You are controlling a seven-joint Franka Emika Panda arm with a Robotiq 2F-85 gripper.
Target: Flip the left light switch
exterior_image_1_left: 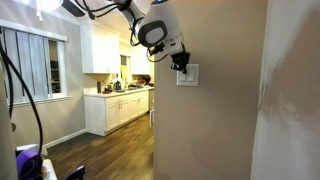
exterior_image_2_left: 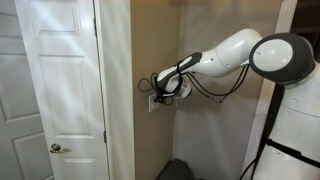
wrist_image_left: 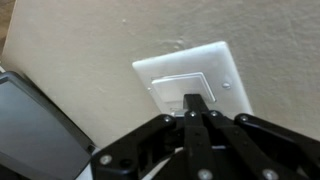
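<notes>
A small white square wall plate [wrist_image_left: 185, 62] sits on the beige wall, also seen in both exterior views [exterior_image_1_left: 189, 77] [exterior_image_2_left: 152, 101]. Its white rocker panel [wrist_image_left: 170, 88] shows in the wrist view. I cannot tell the left light switch from its twin, as the fingers cover the lower part. My gripper [wrist_image_left: 193, 101] is shut, with its black fingertips pressed together against the rocker panel. In both exterior views the gripper [exterior_image_1_left: 181, 64] [exterior_image_2_left: 160, 93] is up against the plate.
The wall's corner edge [exterior_image_1_left: 154, 120] is just beside the plate, with a kitchen [exterior_image_1_left: 118, 105] beyond it. A white panel door [exterior_image_2_left: 55, 90] stands next to the wall strip. A dark object [wrist_image_left: 30, 125] is at the wrist view's lower left.
</notes>
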